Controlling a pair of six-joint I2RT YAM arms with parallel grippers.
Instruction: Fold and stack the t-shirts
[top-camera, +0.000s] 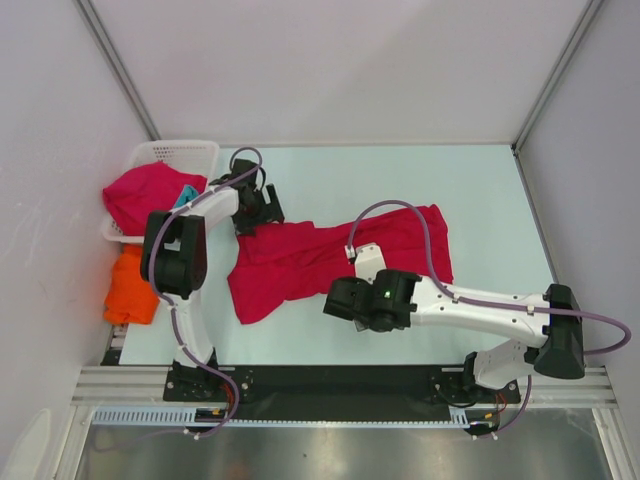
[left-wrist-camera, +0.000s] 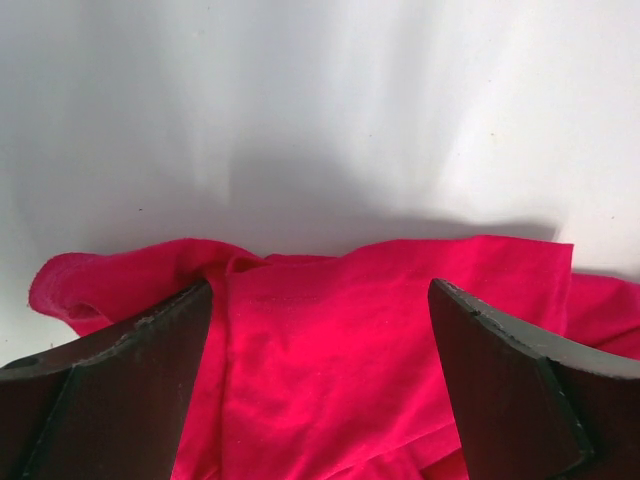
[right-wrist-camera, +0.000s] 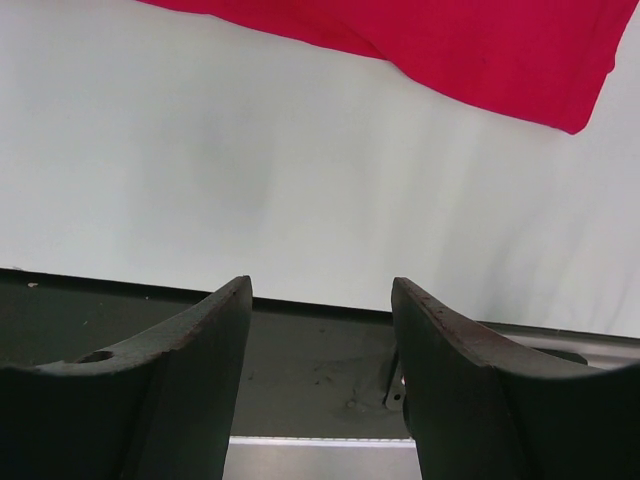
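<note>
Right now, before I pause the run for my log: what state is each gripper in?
Left gripper: open over the red shirt, holding nothing.
Right gripper: open and empty, above the table.

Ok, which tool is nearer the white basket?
Left. The left tool is beside the basket, over a corner of the spread red t-shirt; the right tool is past its near edge.
</note>
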